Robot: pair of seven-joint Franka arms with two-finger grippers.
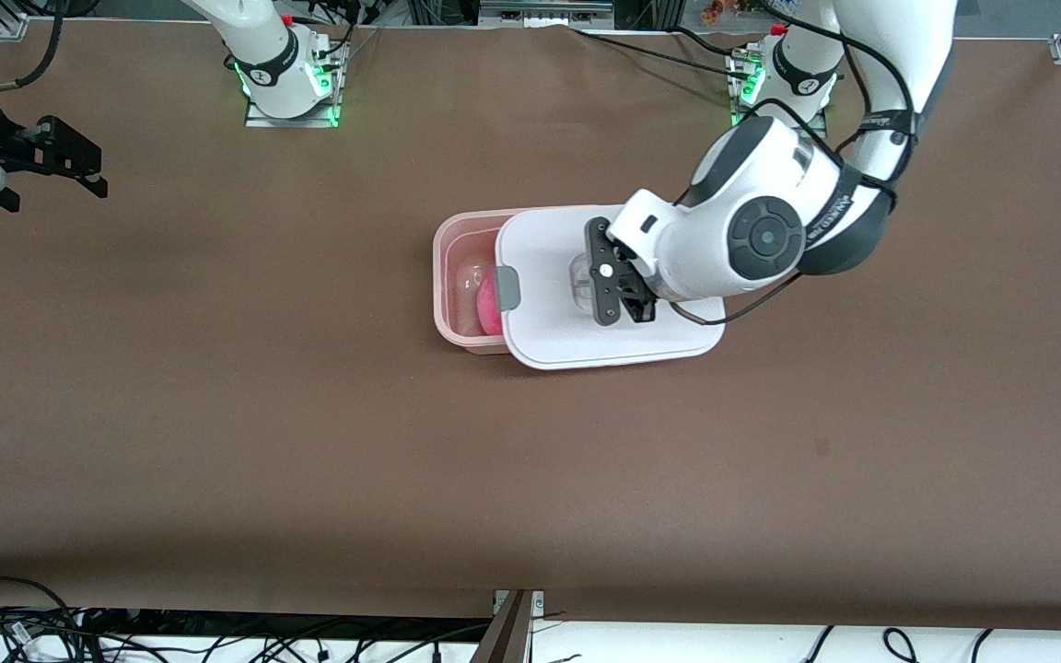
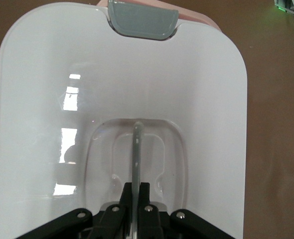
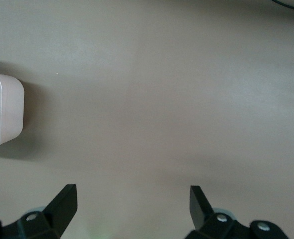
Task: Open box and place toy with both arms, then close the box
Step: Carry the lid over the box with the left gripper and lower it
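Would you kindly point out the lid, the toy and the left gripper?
lid [image 1: 544, 318]: front view, bare white top.
toy [image 1: 487, 307]: front view, pink side showing inside box.
left gripper [image 1: 616, 311]: front view, between fingertips at handle.

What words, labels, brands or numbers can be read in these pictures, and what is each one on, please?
None can be read.
Left arm: white lettering along its dark band, too small and blurred to read.
Lid, held by the left gripper: no print.
Box: no print.
Right gripper, open over bare table: no markings.
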